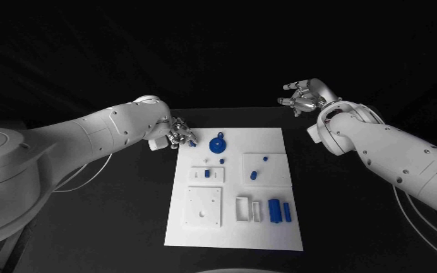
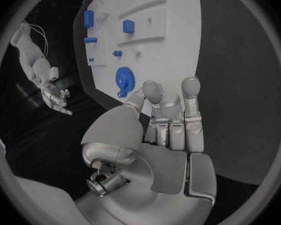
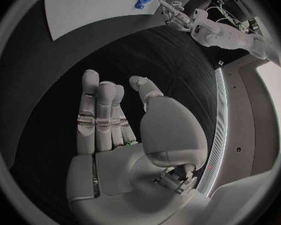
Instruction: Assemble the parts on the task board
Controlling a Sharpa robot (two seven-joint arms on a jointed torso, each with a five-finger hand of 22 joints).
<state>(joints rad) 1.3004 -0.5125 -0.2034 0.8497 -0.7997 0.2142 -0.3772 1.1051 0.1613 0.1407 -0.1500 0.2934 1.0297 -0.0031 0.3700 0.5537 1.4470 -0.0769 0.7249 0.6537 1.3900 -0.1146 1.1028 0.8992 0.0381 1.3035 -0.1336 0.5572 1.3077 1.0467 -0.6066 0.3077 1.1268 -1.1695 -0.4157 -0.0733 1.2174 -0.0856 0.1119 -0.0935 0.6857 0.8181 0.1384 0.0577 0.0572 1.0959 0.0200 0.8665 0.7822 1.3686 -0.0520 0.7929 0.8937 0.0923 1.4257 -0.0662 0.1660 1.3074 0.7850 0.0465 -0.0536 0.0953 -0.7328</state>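
Note:
The white task board (image 1: 232,222) lies mid-table with blue parts on it. A blue gear (image 1: 218,145) (image 2: 123,78) sits near its far left end. Small pegs (image 1: 254,174) stand in the middle blocks, and two blue bars (image 1: 280,211) lie near the front right. My left hand (image 1: 179,134) (image 2: 170,120) is down at the board's far left corner with its fingers nearly closed. A small blue part (image 1: 192,142) shows right at its fingertips, and whether it is pinched is unclear. My right hand (image 1: 306,98) (image 3: 109,117) is raised beyond the board's far right corner, fingers apart, holding nothing.
White blocks with slots and holes (image 1: 204,206) are fixed on the board's near half. Black table (image 1: 136,222) runs along both sides of the board. The right arm (image 1: 383,150) slants over the table's right side.

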